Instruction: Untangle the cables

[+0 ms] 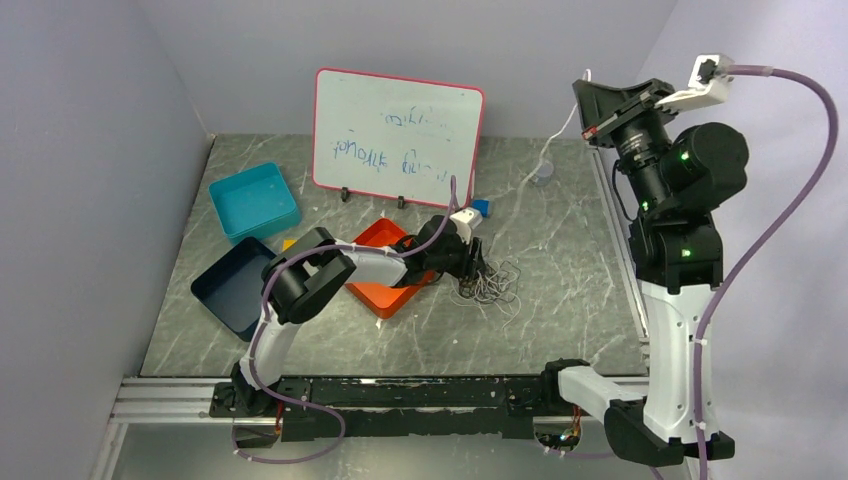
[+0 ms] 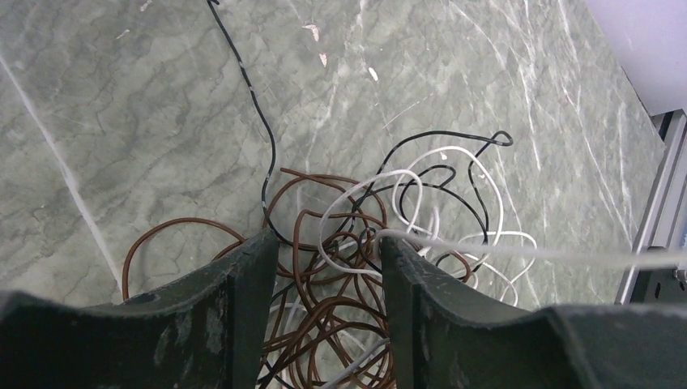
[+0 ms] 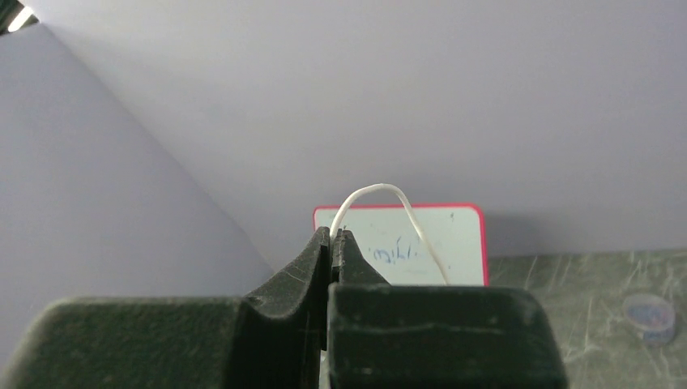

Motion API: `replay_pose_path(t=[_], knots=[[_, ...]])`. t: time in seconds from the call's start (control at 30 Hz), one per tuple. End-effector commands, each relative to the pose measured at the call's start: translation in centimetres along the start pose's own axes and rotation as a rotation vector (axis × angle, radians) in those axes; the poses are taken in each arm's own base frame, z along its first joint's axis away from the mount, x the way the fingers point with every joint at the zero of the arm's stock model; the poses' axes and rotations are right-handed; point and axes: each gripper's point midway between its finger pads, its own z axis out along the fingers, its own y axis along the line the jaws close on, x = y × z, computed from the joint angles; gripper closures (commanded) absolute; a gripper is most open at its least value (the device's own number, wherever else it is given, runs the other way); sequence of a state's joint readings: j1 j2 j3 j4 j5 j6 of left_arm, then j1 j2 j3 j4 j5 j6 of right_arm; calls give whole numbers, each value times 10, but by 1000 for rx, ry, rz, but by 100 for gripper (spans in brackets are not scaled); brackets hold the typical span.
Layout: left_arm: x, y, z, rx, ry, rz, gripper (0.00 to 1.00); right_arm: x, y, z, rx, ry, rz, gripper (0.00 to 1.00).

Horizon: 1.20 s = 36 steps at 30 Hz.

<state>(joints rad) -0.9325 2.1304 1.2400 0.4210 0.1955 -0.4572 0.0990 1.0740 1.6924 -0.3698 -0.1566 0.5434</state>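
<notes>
The cables lie in a tangled heap of brown, white and black loops on the marble table, right of the orange tray. My left gripper is low over the heap. In the left wrist view it is open, with brown loops between its fingers and a black cable trailing away. My right gripper is raised high at the back right. In the right wrist view it is shut on a white cable. That white cable runs slack down to the heap and passes my left gripper's right finger.
A whiteboard stands at the back and also shows in the right wrist view. A teal tray, a dark blue tray and an orange tray sit on the left. A tape roll lies at the back right.
</notes>
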Motion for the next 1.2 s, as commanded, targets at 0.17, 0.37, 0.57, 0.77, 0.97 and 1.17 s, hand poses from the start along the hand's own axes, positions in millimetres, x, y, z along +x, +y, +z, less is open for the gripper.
replay_pose_path(t=[0.17, 0.37, 0.57, 0.77, 0.97, 1.17], knots=[[-1, -11, -4, 39, -16, 5, 45, -75, 12, -10, 44, -227, -121, 100], [2, -11, -6, 40, -12, 5, 44, -121, 24, -19, 59, -369, -162, 100], [5, -9, -8, 33, -9, 2, 44, -157, 42, -22, 24, -482, -178, 100], [6, -9, -9, 29, -7, 1, 44, -178, 54, -21, -7, -552, -185, 100], [-1, -12, -13, 26, -19, 0, 43, -174, 57, -12, -46, -544, -183, 100], [-50, -34, -29, 23, -77, 8, 22, -148, 48, 6, -51, -458, -204, 100]])
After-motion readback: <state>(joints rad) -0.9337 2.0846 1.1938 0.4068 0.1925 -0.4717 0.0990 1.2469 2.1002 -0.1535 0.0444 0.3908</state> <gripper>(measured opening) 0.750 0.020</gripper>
